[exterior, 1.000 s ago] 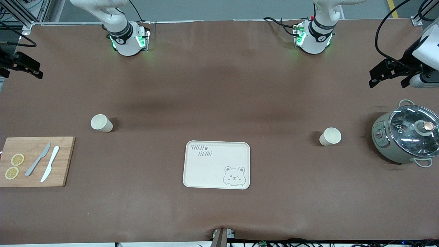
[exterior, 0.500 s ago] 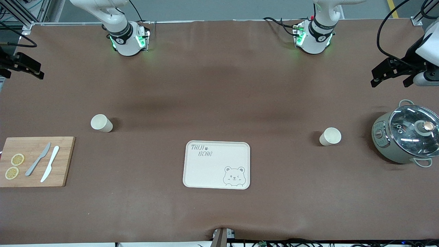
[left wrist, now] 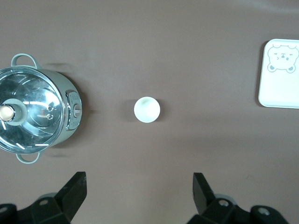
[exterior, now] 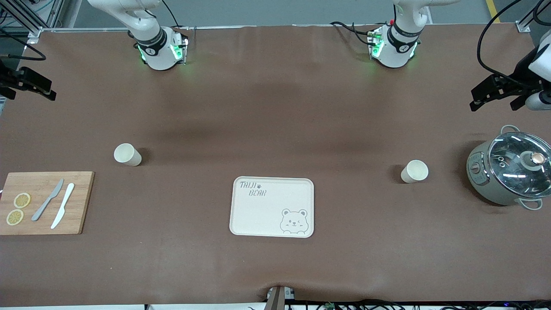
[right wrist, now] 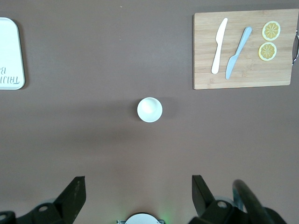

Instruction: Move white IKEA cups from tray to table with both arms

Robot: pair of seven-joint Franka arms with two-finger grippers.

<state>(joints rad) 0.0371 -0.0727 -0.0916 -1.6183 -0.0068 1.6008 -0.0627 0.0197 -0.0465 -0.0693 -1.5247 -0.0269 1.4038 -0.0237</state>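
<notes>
Cups standing upright on the brown table, well apart — one cup toward the right arm's end, near the cutting board and slightly farther from the front camera than it; the other cup toward the left arm's end, beside the lidded pot. Lying between them, nearer the front camera, a cream tray with a bear drawing, nothing resting on it. Sitting on the cutting board: two lemon slices, a grey knife and a white knife. Hanging in the air at the table's edge on the right arm's end, the right gripper — fingers spread wide, holding nothing. Hovering over the table at the left arm's end, above the pot, the left gripper — fingers likewise spread apart, gripping nothing.
</notes>
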